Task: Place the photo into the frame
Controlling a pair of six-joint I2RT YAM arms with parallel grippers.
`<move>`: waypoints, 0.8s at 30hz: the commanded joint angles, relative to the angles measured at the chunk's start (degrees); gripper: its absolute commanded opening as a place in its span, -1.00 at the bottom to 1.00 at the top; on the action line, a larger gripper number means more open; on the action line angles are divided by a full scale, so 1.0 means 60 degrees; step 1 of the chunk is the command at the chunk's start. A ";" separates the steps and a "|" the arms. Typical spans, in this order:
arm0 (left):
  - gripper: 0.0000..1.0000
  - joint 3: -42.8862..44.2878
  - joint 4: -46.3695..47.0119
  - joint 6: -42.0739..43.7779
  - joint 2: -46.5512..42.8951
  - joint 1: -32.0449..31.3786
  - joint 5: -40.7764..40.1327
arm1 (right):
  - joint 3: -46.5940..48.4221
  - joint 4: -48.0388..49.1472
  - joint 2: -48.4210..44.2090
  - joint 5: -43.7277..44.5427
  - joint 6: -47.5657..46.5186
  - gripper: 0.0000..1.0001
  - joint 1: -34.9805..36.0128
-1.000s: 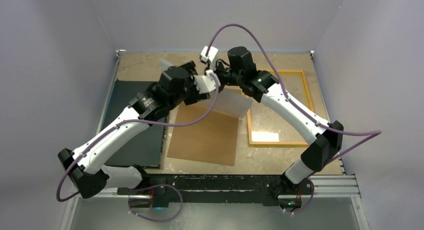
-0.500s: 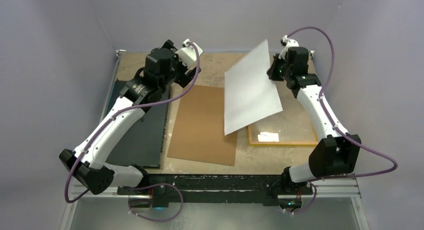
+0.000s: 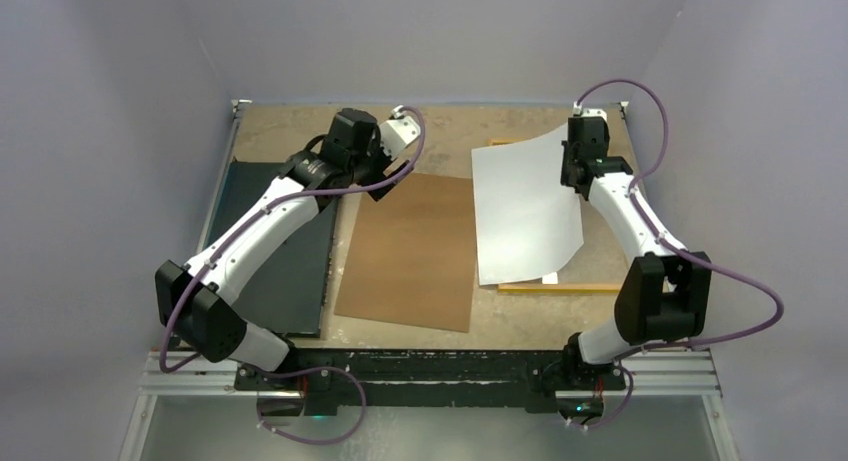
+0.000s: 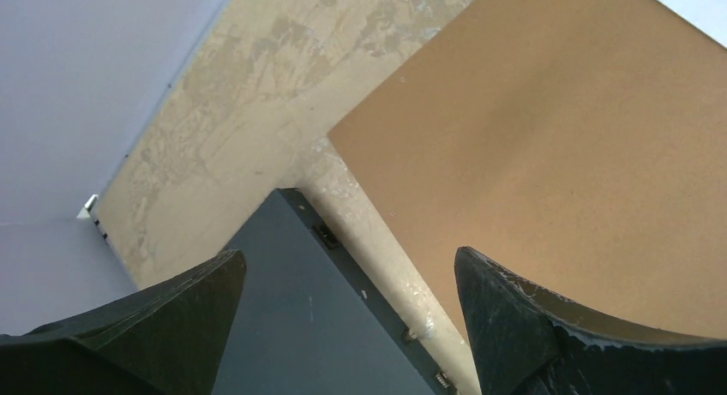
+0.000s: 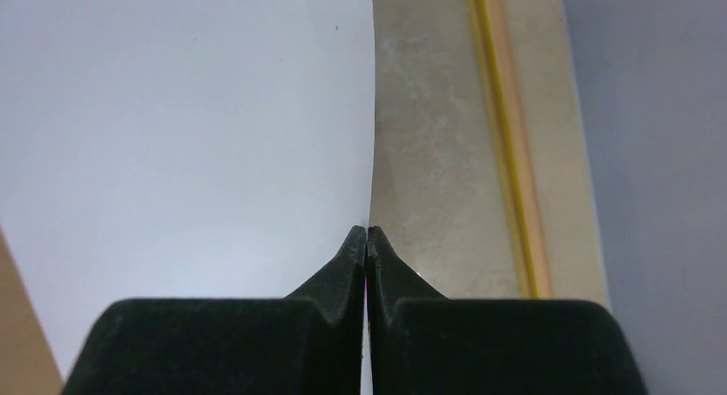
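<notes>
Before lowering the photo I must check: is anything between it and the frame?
Only a small white slip shows, at the near edge of the frame; the photo, held by the right gripper, hides most of its inside.

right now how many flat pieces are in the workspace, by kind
boards: 2, the brown board and the dark board
photo: 1, blank white side up, pinched at its edge by the right gripper
frame: 1, mostly covered by the photo
total: 4
</notes>
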 commanded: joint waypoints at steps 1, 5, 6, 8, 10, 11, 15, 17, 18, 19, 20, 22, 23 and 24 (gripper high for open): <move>0.79 -0.0140 0.0308 -0.0217 0.0228 0.0163 0.0630 | 0.0398 -0.0303 0.0331 0.1888 -0.0409 -1.00 -0.0060; 0.76 -0.0333 0.0481 -0.0208 0.0320 0.0302 0.0878 | 0.0172 0.0057 0.0448 0.2595 -0.0986 -1.00 -0.0061; 0.76 -0.0362 0.0520 -0.0192 0.0328 0.0326 0.0907 | 0.0160 0.0143 0.0468 0.2711 -0.1181 -1.00 -0.0060; 0.76 -0.0368 0.0576 -0.0161 0.0357 0.0354 0.0928 | 0.0144 0.0308 0.0499 0.2829 -0.1612 -1.00 -0.0060; 0.75 -0.0370 0.0636 -0.0159 0.0383 0.0377 0.0961 | 0.0176 0.0428 0.0536 0.3030 -0.1850 -1.00 -0.0060; 0.75 -0.0388 0.0675 -0.0175 0.0389 0.0398 0.0996 | 0.0205 0.0473 0.0552 0.3119 -0.1940 -1.00 -0.0060; 0.74 -0.0558 0.0812 -0.0233 0.0374 0.0438 0.1145 | 0.0275 0.0781 0.0629 0.3303 -0.2174 -1.00 -0.0061; 0.73 -0.0651 0.0855 -0.0260 0.0379 0.0446 0.1173 | 0.0204 0.1028 0.0641 0.3273 -0.2421 -1.00 -0.0060; 0.72 -0.0693 0.0883 -0.0266 0.0380 0.0447 0.1180 | 0.0172 0.1110 0.0628 0.3164 -0.2459 -1.00 -0.0060; 0.72 -0.0718 0.0912 -0.0285 0.0380 0.0449 0.1188 | 0.0140 0.1196 0.0609 0.3055 -0.2511 -1.00 -0.0060; 0.72 -0.0736 0.0929 -0.0326 0.0400 0.0453 0.1202 | 0.0099 0.1309 0.0587 0.2955 -0.2537 -1.00 -0.0060; 0.71 -0.0715 0.0937 -0.0394 0.0444 0.0455 0.1258 | -0.0035 0.1480 0.0516 0.2731 -0.2617 -1.00 -0.0057; 0.70 -0.0706 0.0938 -0.0406 0.0483 0.0457 0.1302 | -0.0116 0.1551 0.0422 0.2519 -0.2615 -1.00 -0.0047; 0.70 -0.0702 0.0970 -0.0429 0.0506 0.0464 0.1319 | -0.0200 0.1665 0.0360 0.2286 -0.2660 -1.00 -0.0046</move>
